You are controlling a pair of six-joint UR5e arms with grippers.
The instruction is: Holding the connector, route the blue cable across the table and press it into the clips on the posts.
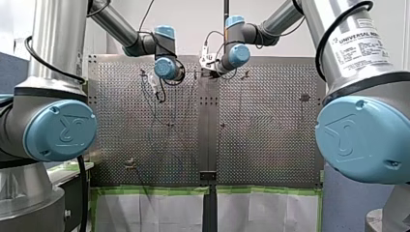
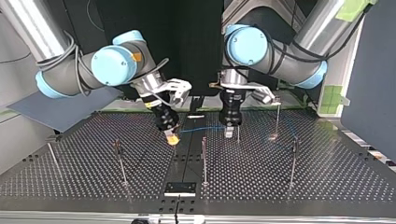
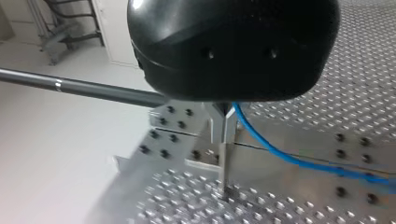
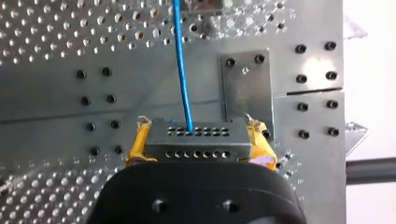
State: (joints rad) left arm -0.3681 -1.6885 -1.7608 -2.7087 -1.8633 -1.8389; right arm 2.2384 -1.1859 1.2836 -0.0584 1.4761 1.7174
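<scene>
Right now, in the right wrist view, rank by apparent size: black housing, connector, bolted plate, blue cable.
1. black housing
2. connector and bolted plate: look alike, and the connector is nearer, so unranked
3. blue cable: long but thinnest

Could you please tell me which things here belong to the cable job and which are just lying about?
Job: blue cable, connector, posts, right gripper, left gripper.
Lying about: grey board, green tape.
</scene>
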